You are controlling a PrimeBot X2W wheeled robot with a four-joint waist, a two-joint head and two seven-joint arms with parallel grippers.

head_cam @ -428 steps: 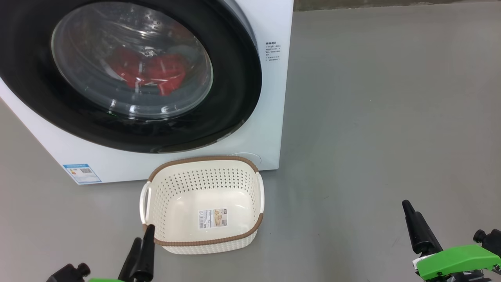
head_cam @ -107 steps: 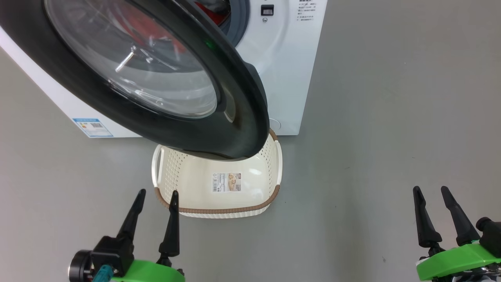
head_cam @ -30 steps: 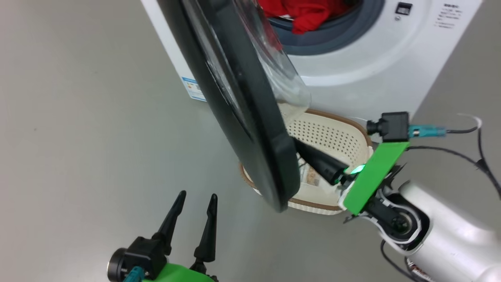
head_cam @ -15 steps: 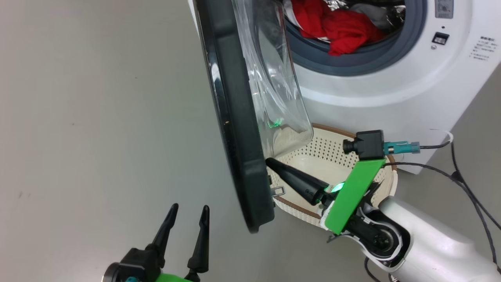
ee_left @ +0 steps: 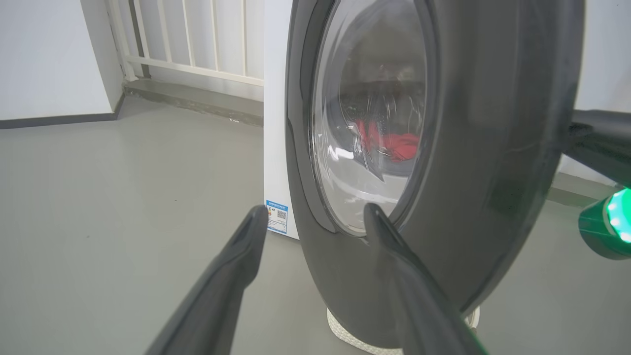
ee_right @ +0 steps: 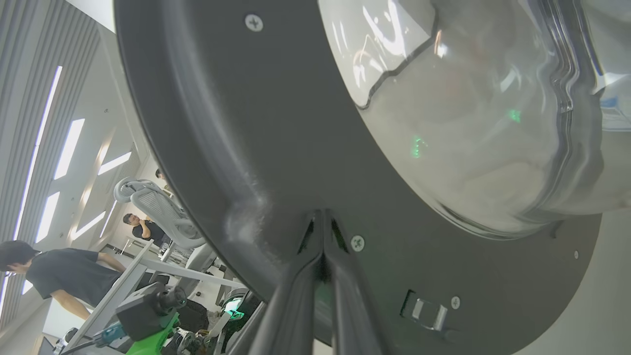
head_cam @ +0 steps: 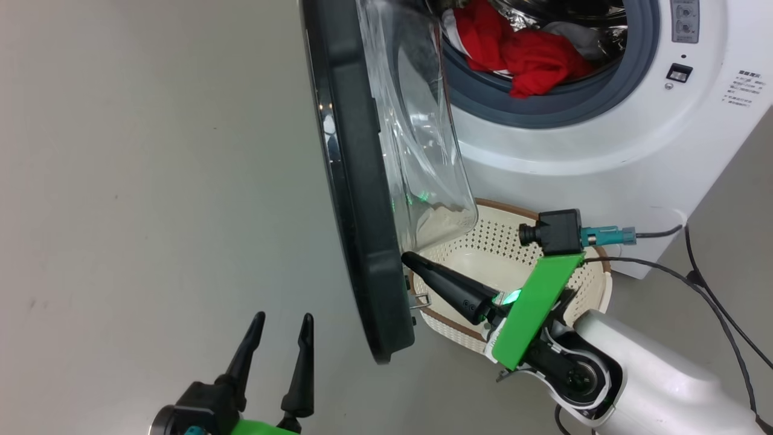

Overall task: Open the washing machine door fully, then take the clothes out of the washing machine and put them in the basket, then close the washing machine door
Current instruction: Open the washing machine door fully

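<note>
Grey floor (head_cam: 151, 151) is carrying the washer (head_cam: 604, 151) and the basket (head_cam: 507, 232), and we are viewing both from the front. The door (head_cam: 356, 211) is standing open, edge-on to our head camera, with its glass bowl (head_cam: 423, 151) bulging toward the washer.

We are holding the right claw (head_cam: 410, 260) closed and gripping nothing, both fingers pressed together. Its tips are touching the inner face of the door's black rim, beside a screw (ee_right: 357, 242) and near the latch (ee_right: 426, 313).

We are holding the left claw (head_cam: 284, 317) open and empty on the outer side of the door, near it but apart, with the fingers pointing toward the glass.

The clothes (head_cam: 531, 54) are lying inside the drum, with red fabric hanging over the grey ring (head_cam: 543, 106). The basket is sitting on the floor just in front of the washer, below the glass bowl. The door and our right arm are covering part of it.

Beyond the door's edge, the right wrist view is showing a person (ee_right: 59, 276) and an office chair (ee_right: 157, 207).
</note>
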